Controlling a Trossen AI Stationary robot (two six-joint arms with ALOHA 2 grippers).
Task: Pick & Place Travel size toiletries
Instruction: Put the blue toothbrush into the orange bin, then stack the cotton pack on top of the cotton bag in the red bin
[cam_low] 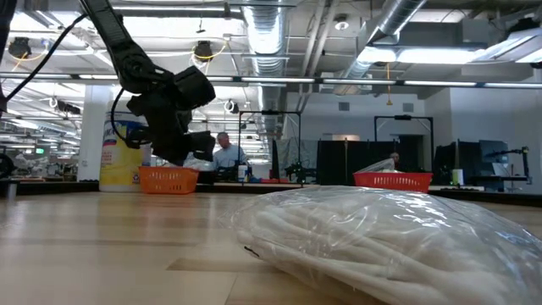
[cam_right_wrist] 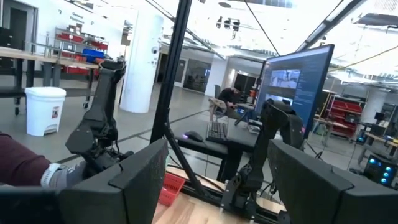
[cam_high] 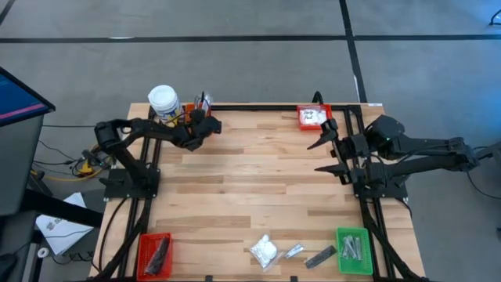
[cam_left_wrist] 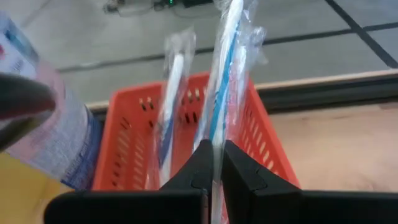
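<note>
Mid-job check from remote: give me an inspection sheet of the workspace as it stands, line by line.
Surface: wooden table, middle bare.
Job's things: wrapped toothbrush in the left gripper, over the orange bin; another toothbrush stands in that bin. White packet, silvery sachet and dark bar lie at the near edge.
Clutter: white-capped jar beside the orange bin; red bin, green bin, second red bin at the corners.
Grippers: left shut on the toothbrush; right gripper open, waiting at the right edge.
Cables: loose cables on the floor, left.
Surroundings: people at desks behind.
</note>
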